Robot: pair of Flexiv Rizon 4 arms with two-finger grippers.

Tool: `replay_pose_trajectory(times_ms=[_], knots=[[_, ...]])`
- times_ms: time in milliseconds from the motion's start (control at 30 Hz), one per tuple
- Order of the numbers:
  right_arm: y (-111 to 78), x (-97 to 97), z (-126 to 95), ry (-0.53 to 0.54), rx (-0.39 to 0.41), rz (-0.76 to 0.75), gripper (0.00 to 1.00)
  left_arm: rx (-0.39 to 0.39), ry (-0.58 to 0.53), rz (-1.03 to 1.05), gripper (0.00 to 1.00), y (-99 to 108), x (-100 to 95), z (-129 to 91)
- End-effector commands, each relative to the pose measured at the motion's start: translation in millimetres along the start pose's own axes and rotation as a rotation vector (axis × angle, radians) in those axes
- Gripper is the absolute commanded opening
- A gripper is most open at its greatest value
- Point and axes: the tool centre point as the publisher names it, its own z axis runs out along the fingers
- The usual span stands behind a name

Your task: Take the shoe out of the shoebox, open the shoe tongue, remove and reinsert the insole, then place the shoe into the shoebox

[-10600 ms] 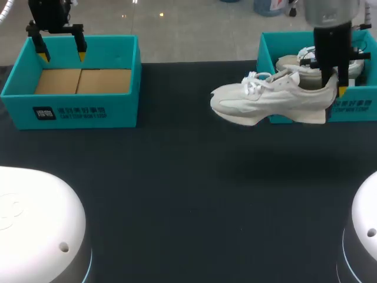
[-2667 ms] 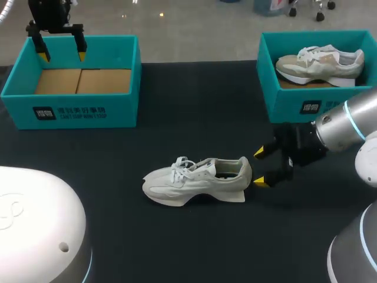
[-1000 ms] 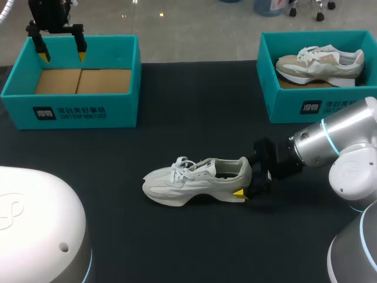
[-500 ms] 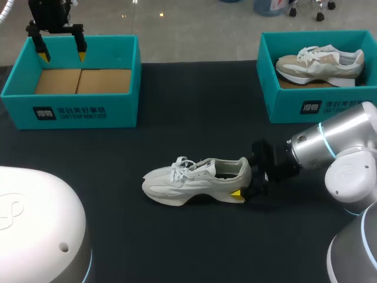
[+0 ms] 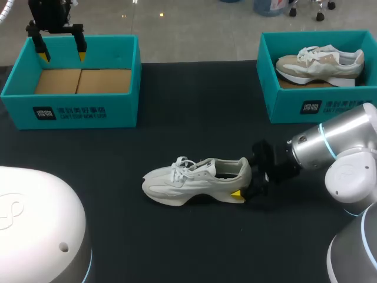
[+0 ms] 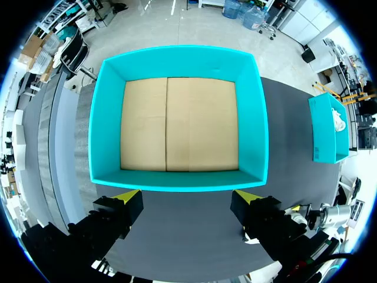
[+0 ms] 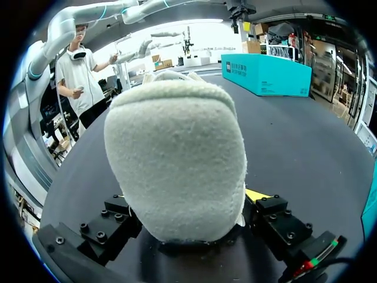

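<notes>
Right end effector (image 5: 244, 181) sits low on the desk (image 5: 177, 247), squeezed narrow on the heel of the white shoe (image 5: 197, 180). That shoe stands on its sole near the middle, out of its shoebox (image 5: 294, 100), where another shoe (image 5: 321, 62) rests. From my left wrist, the left end effector (image 6: 187, 197) hangs wide open above the empty shoebox (image 6: 177, 59), holding nothing. From my right wrist, the fuzzy heel fills the gap between my fingers (image 7: 274, 218). I think taking out is done and opening the tongue comes next. My left arm would need to come over and pull the tongue up.
</notes>
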Motion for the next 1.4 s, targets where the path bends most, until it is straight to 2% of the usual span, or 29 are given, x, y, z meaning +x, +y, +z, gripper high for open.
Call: replay_pose_trajectory(times_ms=[33, 267, 300, 333, 533, 667, 767, 1067, 1400], knots=[[-2.2, 0.4, 4, -0.002, 0.004, 0.001, 0.0, 0.0, -0.003, 0.0, 1.0, 0, 0.3, 0], [-2.2, 0.4, 4, -0.002, 0.004, 0.001, 0.0, 0.0, -0.003, 0.0, 1.0, 0, 0.3, 0], [-2.2, 0.4, 4, -0.002, 0.004, 0.001, 0.0, -0.044, 0.017, -0.036, 1.0, 3, 7.3, 3], [-2.2, 0.4, 4, -0.002, 0.004, 0.001, 0.0, -0.024, -0.007, -0.04, 1.0, 9, 16.3, 5], [-2.2, 0.4, 4, -0.002, 0.004, 0.001, 0.0, -0.078, -0.021, -0.16, 1.0, 34, 54.5, 20], [-2.2, 0.4, 4, -0.002, 0.004, 0.001, 0.0, -0.068, -0.028, -0.17, 1.0, 50, 75.3, 26], [-2.2, 0.4, 4, -0.002, 0.004, 0.001, 0.0, -0.069, -0.012, -0.21, 1.0, 59, 86.9, 25], [-2.2, 0.4, 4, -0.002, 0.004, 0.001, 0.0, -0.029, 0.007, -0.25, 1.0, 107, 133.0, 17], [-2.2, 0.4, 4, -0.002, 0.004, 0.001, 0.0, -0.017, 0.05, -0.231, 1.0, 140, 168.1, 11]])
